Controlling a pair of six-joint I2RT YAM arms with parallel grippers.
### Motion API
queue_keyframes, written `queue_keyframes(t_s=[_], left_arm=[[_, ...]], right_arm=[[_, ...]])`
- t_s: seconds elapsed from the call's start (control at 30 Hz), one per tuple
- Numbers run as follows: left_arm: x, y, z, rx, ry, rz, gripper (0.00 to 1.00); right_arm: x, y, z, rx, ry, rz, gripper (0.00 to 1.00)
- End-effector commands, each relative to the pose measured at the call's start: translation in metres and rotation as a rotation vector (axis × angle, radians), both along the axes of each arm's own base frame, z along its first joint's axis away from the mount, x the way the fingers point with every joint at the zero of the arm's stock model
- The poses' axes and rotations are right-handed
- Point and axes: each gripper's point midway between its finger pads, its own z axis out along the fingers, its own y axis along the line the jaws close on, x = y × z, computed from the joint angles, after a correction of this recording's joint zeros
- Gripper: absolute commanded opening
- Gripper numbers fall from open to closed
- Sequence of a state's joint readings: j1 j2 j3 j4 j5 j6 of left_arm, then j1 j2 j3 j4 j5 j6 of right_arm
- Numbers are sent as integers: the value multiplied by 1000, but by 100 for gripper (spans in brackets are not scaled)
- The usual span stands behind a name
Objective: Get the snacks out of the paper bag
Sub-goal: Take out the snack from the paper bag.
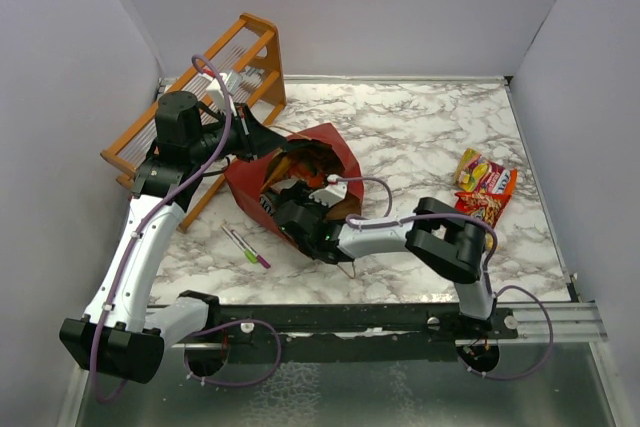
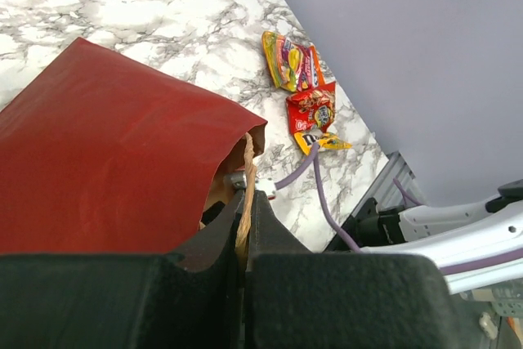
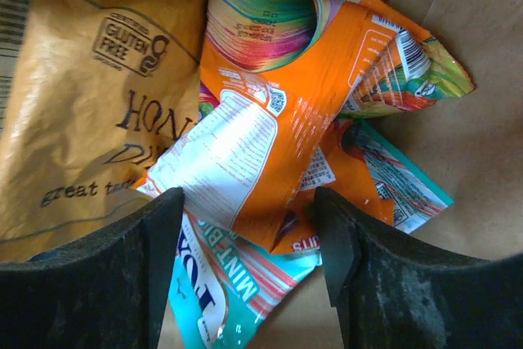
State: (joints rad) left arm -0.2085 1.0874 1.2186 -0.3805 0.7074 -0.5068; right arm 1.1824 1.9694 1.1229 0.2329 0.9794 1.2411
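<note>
- The right tool (image 3: 249,218) stood wide open inside the dark red paper bag (image 1: 325,142). It held nothing, and its black fingers sat either side of a crinkly orange foil packet (image 3: 270,120).
- That packet looked light, soft and slippery, so a flat sealed edge would probably grip better than the puffed middle.
- A teal foil packet (image 3: 208,292) lay under it, and a tan-gold foil packet (image 3: 82,79) lay beside it.
- The left tool (image 2: 245,202) was clamped on the bag's thin twisted tan handle (image 2: 246,161).
- Farther off, more bright packets (image 1: 485,187) lay on the marble-patterned bench (image 1: 420,127).
</note>
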Motion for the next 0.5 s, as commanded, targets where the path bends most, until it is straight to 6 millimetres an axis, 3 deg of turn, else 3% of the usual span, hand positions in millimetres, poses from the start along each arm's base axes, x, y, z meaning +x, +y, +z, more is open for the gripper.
queue_keyframes(t_s=[0.0, 0.17, 0.37, 0.47], left_arm=[[-11, 0, 15, -23, -40, -22, 0], [-12, 0, 16, -23, -40, -23, 0], [-13, 1, 12, -13, -36, -19, 0], [-13, 2, 10, -12, -37, -15, 0]], right_arm=[[20, -5, -14, -24, 18, -104, 62], [27, -10, -24, -45, 54, -146, 42], [17, -11, -23, -55, 99, -82, 2], [6, -13, -15, -51, 129, -20, 1]])
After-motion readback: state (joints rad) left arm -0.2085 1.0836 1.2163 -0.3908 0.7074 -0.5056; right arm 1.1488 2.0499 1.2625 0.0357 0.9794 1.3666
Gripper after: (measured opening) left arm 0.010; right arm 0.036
